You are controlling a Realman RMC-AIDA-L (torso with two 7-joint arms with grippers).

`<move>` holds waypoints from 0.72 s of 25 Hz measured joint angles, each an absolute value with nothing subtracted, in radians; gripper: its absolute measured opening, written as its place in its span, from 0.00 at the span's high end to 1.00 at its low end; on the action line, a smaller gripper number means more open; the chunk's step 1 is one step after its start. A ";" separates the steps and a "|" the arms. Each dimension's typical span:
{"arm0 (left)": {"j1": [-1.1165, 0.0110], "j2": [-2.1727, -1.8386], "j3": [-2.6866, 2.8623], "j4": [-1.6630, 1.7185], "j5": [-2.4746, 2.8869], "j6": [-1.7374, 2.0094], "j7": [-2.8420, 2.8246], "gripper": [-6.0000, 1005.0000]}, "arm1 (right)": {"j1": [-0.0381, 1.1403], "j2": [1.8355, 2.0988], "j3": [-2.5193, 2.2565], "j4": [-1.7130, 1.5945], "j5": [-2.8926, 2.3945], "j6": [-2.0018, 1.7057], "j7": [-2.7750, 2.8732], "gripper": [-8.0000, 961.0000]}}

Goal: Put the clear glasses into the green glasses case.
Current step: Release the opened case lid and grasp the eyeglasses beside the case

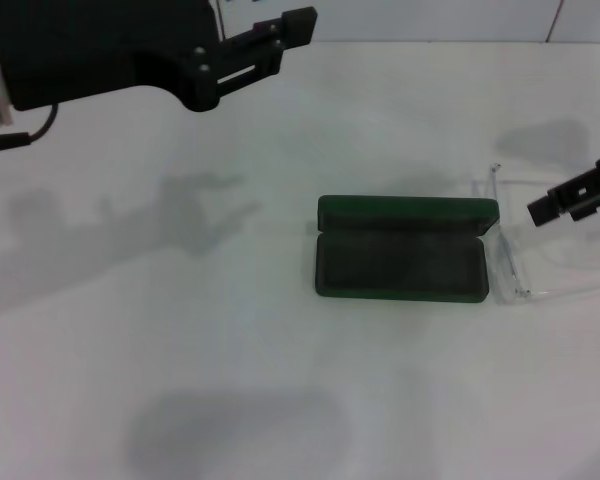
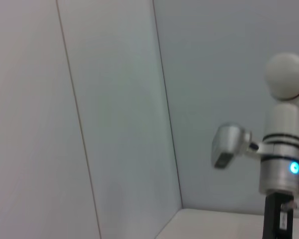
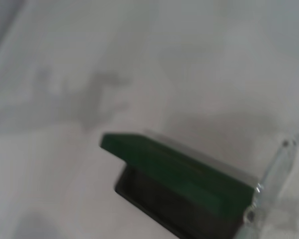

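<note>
The green glasses case (image 1: 400,262) lies open in the middle of the white table, lid (image 1: 408,211) tilted up at the far side, dark lining showing. The clear glasses (image 1: 510,270) rest on the table against the case's right end, their thin arms stretching to the right. My right gripper (image 1: 558,205) hovers at the right edge, just above and right of the glasses. The right wrist view shows the case (image 3: 179,172) and a clear part of the glasses (image 3: 275,172) beside it. My left gripper (image 1: 280,45) is raised high at the far left, away from both.
The white table (image 1: 180,330) carries only shadows around the case. Pale wall panels stand behind it. In the left wrist view, a white and silver arm segment (image 2: 281,149) with a blue light stands before the wall.
</note>
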State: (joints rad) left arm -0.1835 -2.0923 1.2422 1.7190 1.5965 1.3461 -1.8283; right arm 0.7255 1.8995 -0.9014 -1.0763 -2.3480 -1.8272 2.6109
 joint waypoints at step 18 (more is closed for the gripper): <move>-0.223 -2.092 1.229 1.579 1.538 1.354 -1.733 0.60 | 0.895 1.903 -1.061 -0.893 -2.495 -1.693 2.603 0.20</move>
State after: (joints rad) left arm -0.2231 -2.0923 1.2294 1.5795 1.5377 1.3536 -1.7329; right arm 0.8950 1.9028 -1.0614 -0.8932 -2.4948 -1.6928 2.6027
